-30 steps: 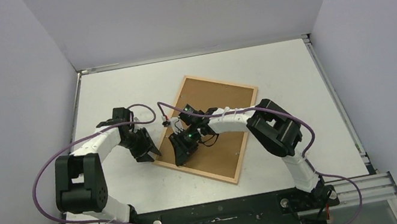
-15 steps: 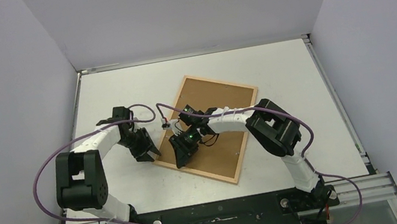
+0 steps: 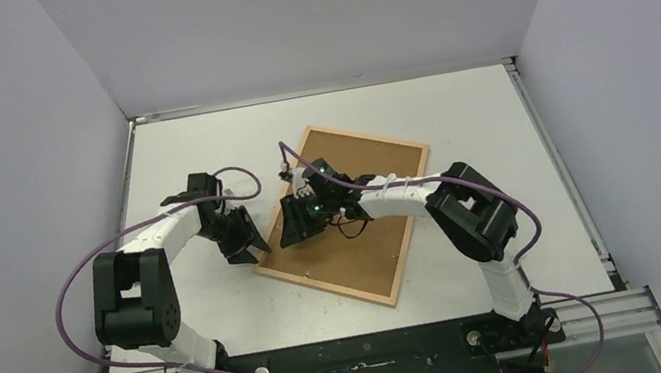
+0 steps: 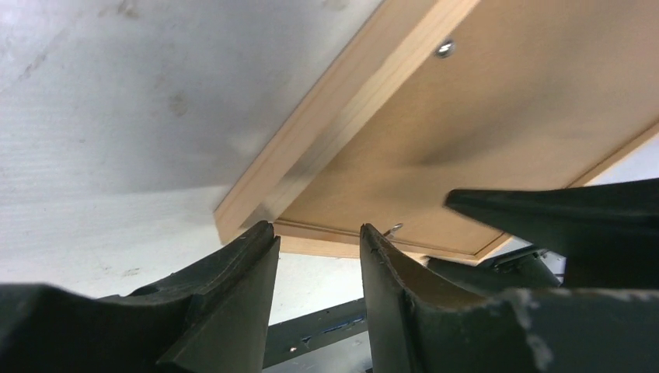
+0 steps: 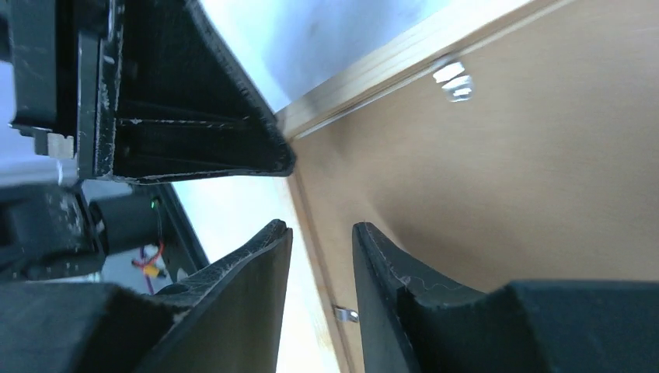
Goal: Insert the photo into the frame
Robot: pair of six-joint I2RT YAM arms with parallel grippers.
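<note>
The frame [image 4: 334, 116] lies flat on the white table [image 3: 506, 167], near the middle, with its back facing up. It is a long rectangle with a thin rim of smooth, pale wood. Inside the rim sits a flat brown backing board [image 3: 360, 263] that looks dull and a bit grainy. A small shiny screw [image 4: 444, 48] and a little metal clip [image 4: 392, 229] sit on the board close to the rim.

The frame is turned a bit on the table. Its long way runs from the far side toward the arms and leans left as it comes near. One corner points toward the left side of the table.

The left gripper [image 3: 251, 248] is low over the table, just beside that corner and the long left edge. Its two dark fingers are a little apart and hold nothing. The right gripper [image 3: 287, 239] hangs over the same edge, above the board. Its fingers have a thin gap between them, and nothing is in it. The two grippers are close to each other.

White table shows on every side of the frame, with the most on the right and the left. Grey walls stand around the table.
</note>
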